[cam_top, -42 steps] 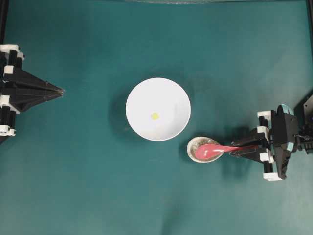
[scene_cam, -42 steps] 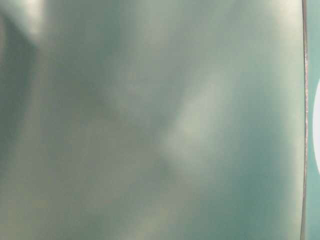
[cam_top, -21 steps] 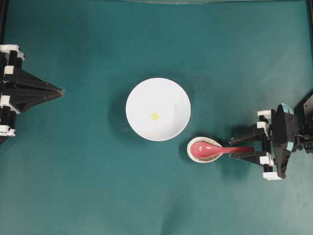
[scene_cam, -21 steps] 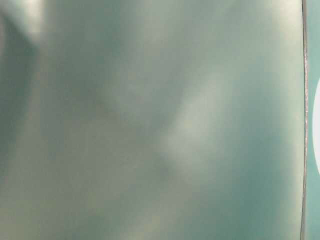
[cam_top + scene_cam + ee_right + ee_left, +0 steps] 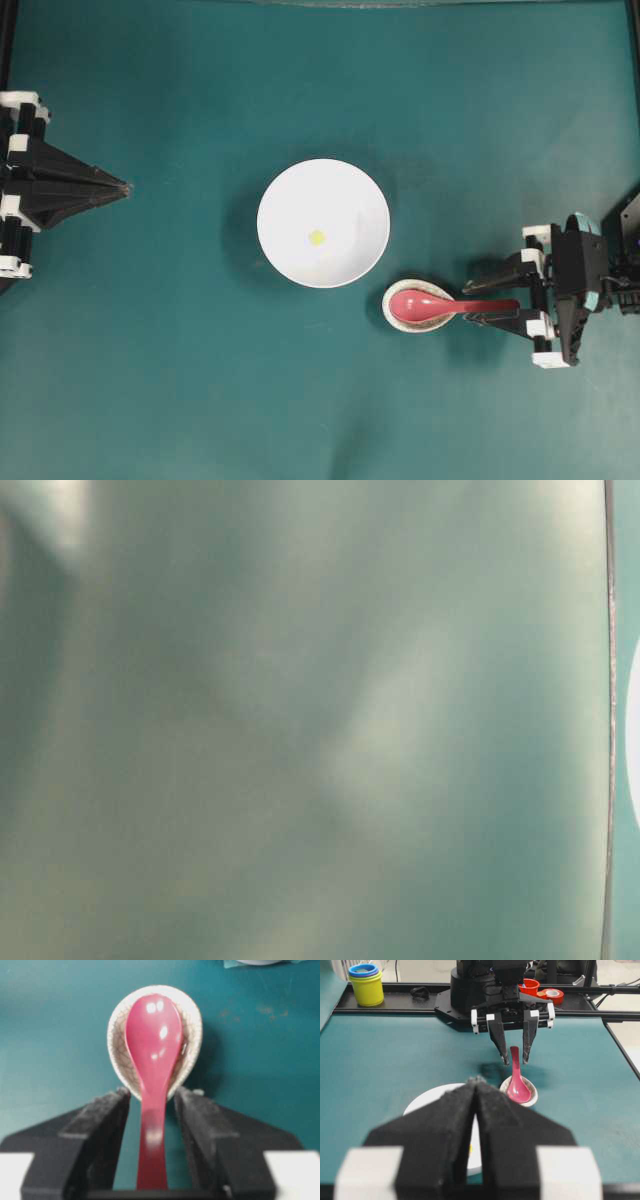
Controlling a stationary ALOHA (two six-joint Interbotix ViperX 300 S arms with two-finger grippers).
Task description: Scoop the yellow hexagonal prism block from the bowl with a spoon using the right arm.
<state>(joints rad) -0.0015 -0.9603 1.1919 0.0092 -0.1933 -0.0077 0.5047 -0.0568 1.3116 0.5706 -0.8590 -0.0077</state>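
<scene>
Right gripper (image 5: 492, 303) sits level just above the mat, jaws apart, one finger on each side of the spoon (image 5: 440, 305) handle; in the right wrist view a gap shows between each pad (image 5: 106, 1125) and the handle, so nothing is clamped; spoon (image 5: 152, 1055) lies with its scoop in the rest (image 5: 192, 1025), handle pointing straight back between the fingers; rest (image 5: 402, 321) is a small speckled oval dish, just beside the lower right rim of the bowl (image 5: 290, 190), whether touching it I cannot tell; the block (image 5: 316, 237) lies alone near the bowl's middle, a little left of centre, well apart from the spoon; left gripper (image 5: 124, 186) is far off at the left edge of the mat (image 5: 200, 380), its two fingers together to a point, holding nothing; left wrist view shows those closed fingers (image 5: 450, 1125) in the foreground, with the bowl (image 5: 420, 1102), spoon (image 5: 517, 1085) and right gripper (image 5: 514, 1059) beyond; cups (image 5: 366, 982) and tape (image 5: 552, 995) stand on the far frame; table-level view is a blur, nothing readable there.
</scene>
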